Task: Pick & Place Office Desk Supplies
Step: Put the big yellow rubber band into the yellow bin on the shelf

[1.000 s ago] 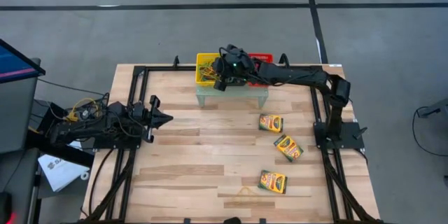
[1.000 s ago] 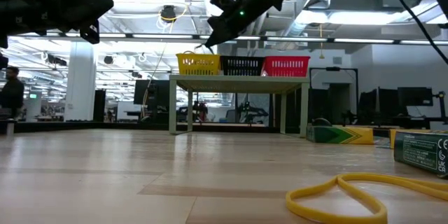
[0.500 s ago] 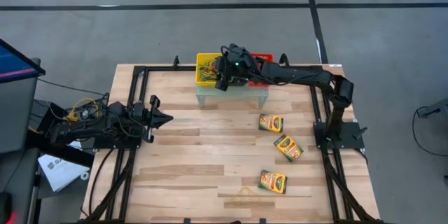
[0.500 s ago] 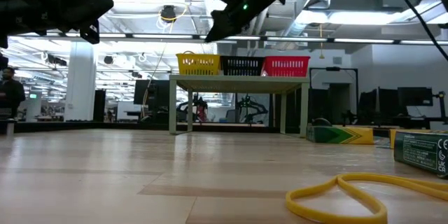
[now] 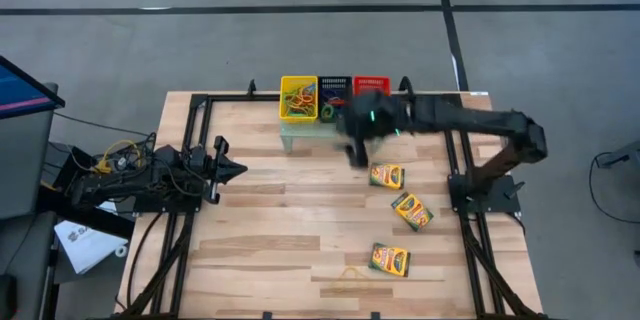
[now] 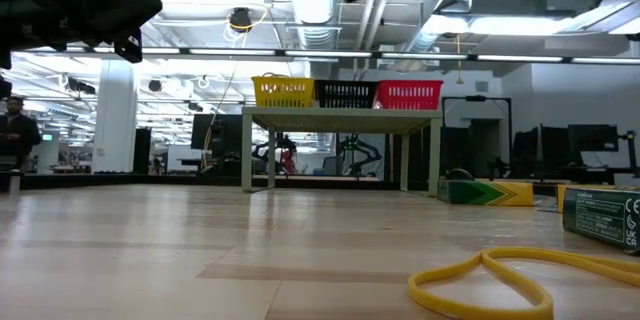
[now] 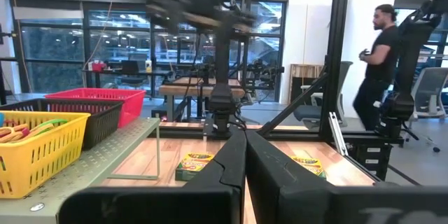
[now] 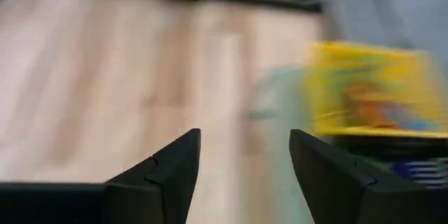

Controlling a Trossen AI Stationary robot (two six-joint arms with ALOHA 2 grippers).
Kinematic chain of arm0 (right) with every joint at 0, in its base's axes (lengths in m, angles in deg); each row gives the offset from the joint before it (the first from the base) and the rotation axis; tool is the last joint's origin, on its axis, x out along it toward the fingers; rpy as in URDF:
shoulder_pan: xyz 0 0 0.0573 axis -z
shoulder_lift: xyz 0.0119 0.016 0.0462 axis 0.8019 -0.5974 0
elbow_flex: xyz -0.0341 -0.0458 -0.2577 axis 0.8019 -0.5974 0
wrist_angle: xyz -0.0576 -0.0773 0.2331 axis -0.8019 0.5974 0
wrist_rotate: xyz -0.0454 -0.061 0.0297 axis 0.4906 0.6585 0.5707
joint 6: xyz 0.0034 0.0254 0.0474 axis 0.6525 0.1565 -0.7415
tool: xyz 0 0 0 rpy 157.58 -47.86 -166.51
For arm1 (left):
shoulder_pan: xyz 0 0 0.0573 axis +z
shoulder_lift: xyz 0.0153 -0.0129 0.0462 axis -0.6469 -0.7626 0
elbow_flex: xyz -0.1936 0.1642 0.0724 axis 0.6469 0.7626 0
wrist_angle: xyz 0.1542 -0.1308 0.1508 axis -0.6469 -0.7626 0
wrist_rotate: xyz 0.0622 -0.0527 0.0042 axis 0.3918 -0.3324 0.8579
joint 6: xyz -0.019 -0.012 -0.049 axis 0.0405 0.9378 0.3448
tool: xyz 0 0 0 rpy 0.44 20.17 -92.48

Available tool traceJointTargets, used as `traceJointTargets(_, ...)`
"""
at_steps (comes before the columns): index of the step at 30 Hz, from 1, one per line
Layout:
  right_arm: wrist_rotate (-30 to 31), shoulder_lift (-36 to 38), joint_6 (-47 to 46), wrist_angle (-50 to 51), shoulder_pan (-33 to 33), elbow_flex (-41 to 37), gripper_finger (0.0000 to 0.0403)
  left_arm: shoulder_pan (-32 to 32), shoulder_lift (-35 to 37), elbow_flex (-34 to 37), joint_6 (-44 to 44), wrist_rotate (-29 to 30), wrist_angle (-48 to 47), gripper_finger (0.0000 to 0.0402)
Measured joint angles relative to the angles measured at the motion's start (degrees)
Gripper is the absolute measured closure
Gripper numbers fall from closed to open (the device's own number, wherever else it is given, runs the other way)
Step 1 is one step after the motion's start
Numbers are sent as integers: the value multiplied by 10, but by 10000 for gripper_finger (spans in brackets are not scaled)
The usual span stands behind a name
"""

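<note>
Right end effector point(image 5: 357, 152) released and empty above the bench point(image 5: 260, 250) beside the small shelf point(image 5: 330, 132), left end effector point(image 5: 228, 169) clenched at bench's left, rubber bands point(image 5: 297, 106) in yellow basket point(image 5: 298, 84), three crayon boxes point(image 5: 388, 176) on bench, one yellow rubber band point(image 6: 505, 278) at front edge

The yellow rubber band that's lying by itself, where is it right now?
In the high view the yellow rubber band lies at the table's near edge, beside the nearest crayon box.
</note>
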Motion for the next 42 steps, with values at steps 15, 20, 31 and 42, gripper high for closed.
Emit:
traceJointTargets(15, 195, -89, -253, -17, -379, -115, 203, 0, 0, 0, 0, 0, 0, 402)
traceJointTargets(20, 198, -163, -309, -13, -409, -95, 167, 0, 0, 0, 0, 0, 0, 402)
traceJointTargets(31, 151, -289, -382, -18, -416, -80, 174, 0, 0, 0, 0, 0, 0, 402)
traceJointTargets(42, 138, -314, -466, -18, -429, -72, 175, 0, 0, 0, 0, 0, 0, 402)
